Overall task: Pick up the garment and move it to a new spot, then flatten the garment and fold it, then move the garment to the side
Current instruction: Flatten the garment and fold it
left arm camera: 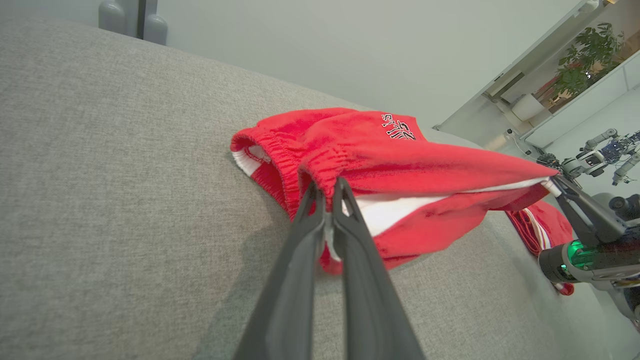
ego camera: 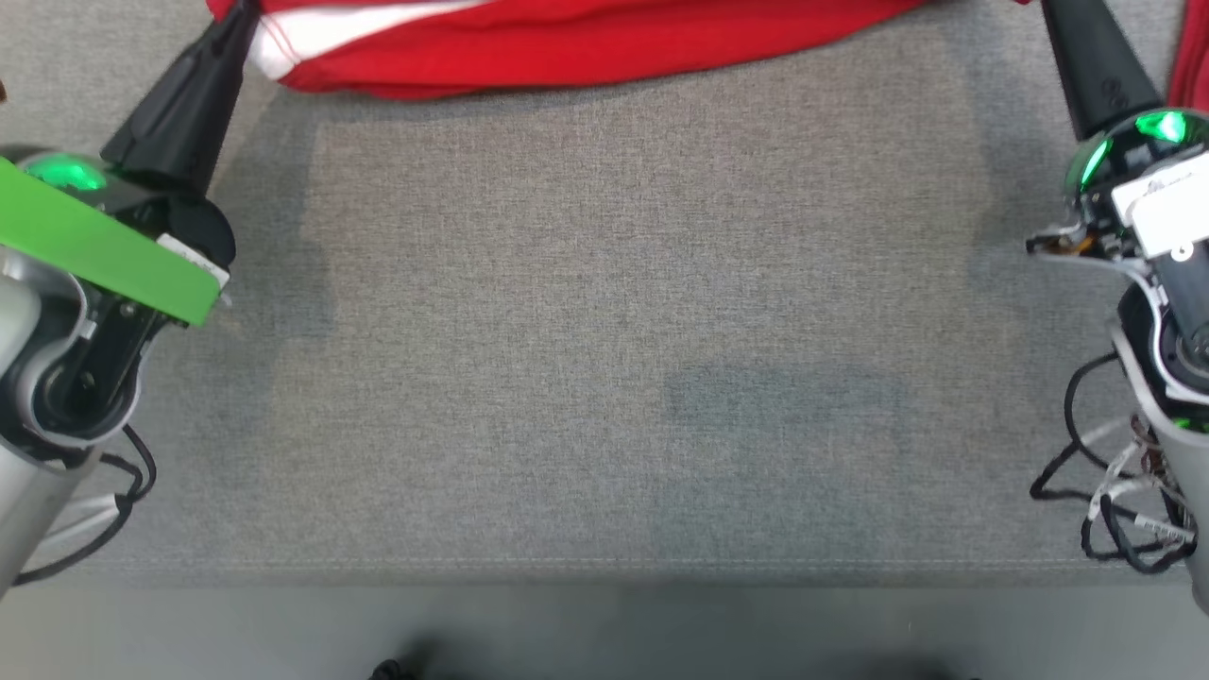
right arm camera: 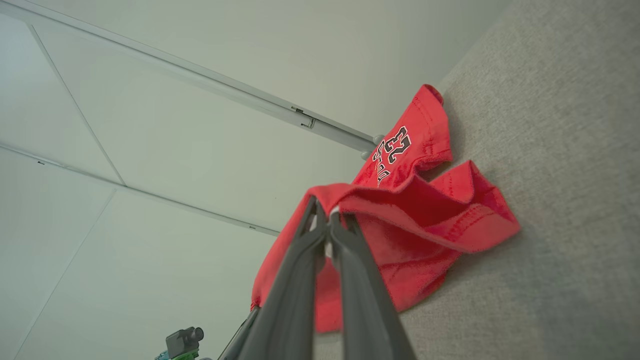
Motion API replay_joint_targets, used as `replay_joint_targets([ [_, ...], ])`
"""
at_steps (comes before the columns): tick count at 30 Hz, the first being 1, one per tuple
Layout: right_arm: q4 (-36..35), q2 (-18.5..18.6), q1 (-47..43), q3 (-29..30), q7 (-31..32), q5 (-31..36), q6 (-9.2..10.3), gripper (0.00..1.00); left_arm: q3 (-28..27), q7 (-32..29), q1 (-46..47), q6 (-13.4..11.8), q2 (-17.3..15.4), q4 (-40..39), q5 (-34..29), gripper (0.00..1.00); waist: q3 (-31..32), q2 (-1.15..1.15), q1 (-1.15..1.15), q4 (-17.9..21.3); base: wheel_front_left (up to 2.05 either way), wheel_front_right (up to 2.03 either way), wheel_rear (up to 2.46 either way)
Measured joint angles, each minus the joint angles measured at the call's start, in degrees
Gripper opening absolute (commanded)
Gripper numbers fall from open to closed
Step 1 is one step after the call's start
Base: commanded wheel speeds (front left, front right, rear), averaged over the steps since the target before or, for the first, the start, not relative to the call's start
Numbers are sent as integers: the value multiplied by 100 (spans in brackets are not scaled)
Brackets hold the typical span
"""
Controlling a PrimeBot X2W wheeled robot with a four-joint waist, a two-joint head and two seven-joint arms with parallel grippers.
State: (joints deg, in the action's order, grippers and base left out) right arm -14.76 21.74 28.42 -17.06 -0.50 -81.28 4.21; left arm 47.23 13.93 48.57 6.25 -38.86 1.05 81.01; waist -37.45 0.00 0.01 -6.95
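Observation:
The garment is a pair of red shorts with white side stripes and black lettering, stretched along the far edge of the grey cushion. My left gripper is shut on the elastic waistband of the garment, lifting that edge. My right gripper is shut on the opposite red hem of the garment, which hangs from it down to the cushion. In the head view the left gripper and right gripper reach the cloth's two ends at the top edge.
A wide grey fabric cushion spreads out in front of me, with its front seam near the bottom. A pale wall lies behind. Loose cables hang by the right arm. Shelves with a plant stand far right.

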Motion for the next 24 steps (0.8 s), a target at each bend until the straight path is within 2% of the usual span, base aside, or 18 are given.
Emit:
replay_joint_targets([
  [9, -11, -11, -794, -121, -82, -130, -270, 0, 38, 25, -636, 41, 1, 144, 54, 0, 547, 0, -1, 34, 0, 0, 0],
  [18, -33, 12, -2028, -326, -99, -350, -286, 0, 333, 25, -1554, 65, -7, 145, 280, 0, 1241, 0, -1, 71, 0, 0, 0],
  [24, -110, 70, -2574, -412, -133, -353, -266, 0, 547, 25, -2061, 81, -133, 47, 300, 0, 1669, 0, -1, 111, 0, 0, 0],
])
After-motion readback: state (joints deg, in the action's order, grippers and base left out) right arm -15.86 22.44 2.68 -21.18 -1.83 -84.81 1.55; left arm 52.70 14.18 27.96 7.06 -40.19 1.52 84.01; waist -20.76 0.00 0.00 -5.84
